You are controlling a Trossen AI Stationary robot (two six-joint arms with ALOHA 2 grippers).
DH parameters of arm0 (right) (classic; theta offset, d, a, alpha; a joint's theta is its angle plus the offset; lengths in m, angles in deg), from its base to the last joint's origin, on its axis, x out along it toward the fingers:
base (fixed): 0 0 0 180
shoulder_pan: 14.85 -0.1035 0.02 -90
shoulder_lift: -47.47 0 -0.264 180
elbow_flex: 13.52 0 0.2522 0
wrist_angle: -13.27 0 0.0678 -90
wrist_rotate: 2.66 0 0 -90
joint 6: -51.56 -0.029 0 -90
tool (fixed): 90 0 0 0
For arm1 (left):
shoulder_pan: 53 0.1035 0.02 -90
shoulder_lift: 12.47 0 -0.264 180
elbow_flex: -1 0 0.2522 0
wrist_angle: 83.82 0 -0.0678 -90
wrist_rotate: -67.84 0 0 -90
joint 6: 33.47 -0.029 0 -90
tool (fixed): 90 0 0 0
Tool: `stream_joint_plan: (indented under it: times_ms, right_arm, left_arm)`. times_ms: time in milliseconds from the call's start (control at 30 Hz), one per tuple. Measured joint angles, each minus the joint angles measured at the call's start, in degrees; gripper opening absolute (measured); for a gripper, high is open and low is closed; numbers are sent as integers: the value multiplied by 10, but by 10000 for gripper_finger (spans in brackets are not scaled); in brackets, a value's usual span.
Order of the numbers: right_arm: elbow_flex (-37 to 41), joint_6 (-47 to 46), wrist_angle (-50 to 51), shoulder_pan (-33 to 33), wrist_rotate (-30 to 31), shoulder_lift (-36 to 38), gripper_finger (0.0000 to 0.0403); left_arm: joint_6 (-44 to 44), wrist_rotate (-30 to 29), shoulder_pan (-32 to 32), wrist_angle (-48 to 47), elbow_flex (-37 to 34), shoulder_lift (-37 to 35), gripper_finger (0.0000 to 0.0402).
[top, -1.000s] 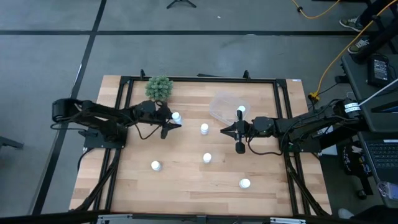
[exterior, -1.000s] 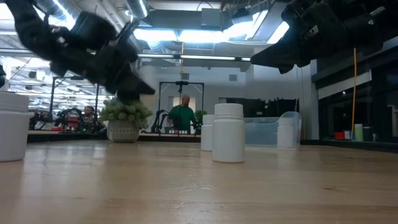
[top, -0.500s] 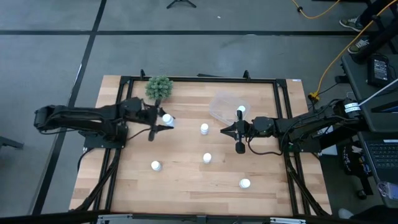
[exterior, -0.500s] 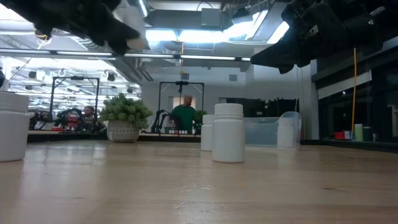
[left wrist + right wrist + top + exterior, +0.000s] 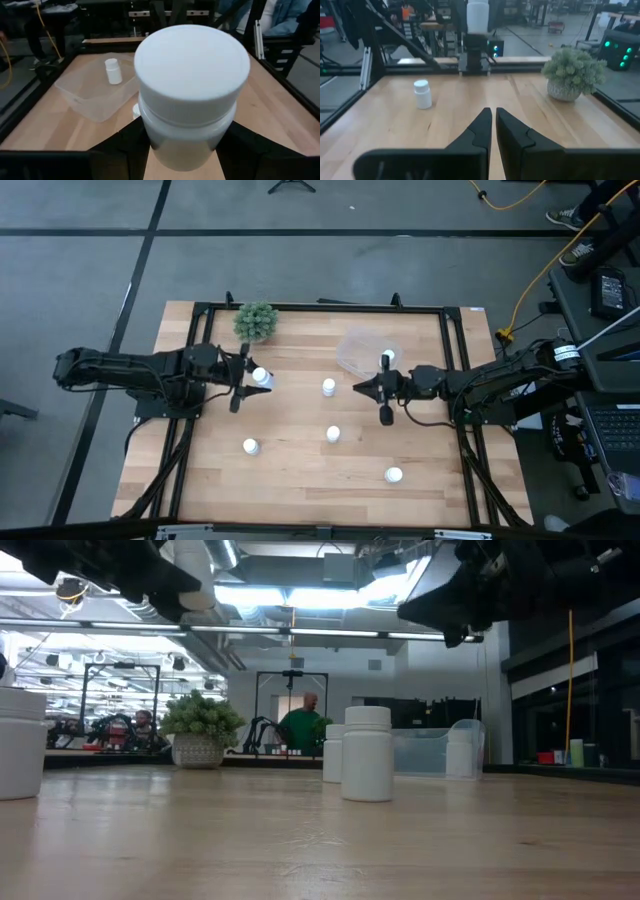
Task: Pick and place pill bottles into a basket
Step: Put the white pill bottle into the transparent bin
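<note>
My left gripper [image 5: 252,381] is shut on a white pill bottle [image 5: 192,95] above the table's left middle. My right gripper [image 5: 356,388] is shut and empty, just on the near side of the clear basket [image 5: 358,352]. One bottle [image 5: 387,357] stands in the basket. Several more bottles stand upright on the wood: one at the middle [image 5: 328,387], one nearer [image 5: 333,434], one near left [image 5: 250,446] and one near right [image 5: 393,475]. My left gripper pinches the bottle's body [image 5: 185,150] below the cap between its two fingers [image 5: 127,147]. The fingers come level from the table's left side. The bottle stands upright in the hold, cap up, lifted clear of the table.
A green bushy plant [image 5: 256,321] in a pot stands at the far left of the table. A black frame [image 5: 320,306] runs round the tabletop. A person [image 5: 300,726] stands in the room beyond the far edge. Bare wood lies between the standing bottles.
My left gripper has lifted its bottle off the table and drawn back toward the table's left edge, staying shut on it; the bottle stays upright. My right gripper has risen slightly, still shut.
</note>
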Motion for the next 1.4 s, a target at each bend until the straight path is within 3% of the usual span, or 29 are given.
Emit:
stream_joint_plan:
  times_ms: [267, 400, 567, 1100, 1233, 1400]
  right_arm:
    - [-14, 30, -6, 0, 0, 0, 30]
    - [-35, 60, -7, 0, 0, 0, 30]
    - [-60, 58, -3, 9, 0, 0, 30]
    - [-73, 11, 20, 16, -27, -37, 34]
    - [-91, 13, 22, 16, -31, -54, 66]
    - [-137, 33, 62, 16, -31, -70, 135]
  left_arm:
    - [21, -5, -4, 6, 0, 33, 184]
    - [22, -16, -4, 61, 0, 85, 184]
    - [-15, 20, -4, 139, 4, 149, 184]
    - [-38, 45, -4, 82, 166, 352, 184]
    - [-68, 45, -4, 39, 206, 381, 184]
    - [-80, 45, -4, 39, 216, 384, 184]
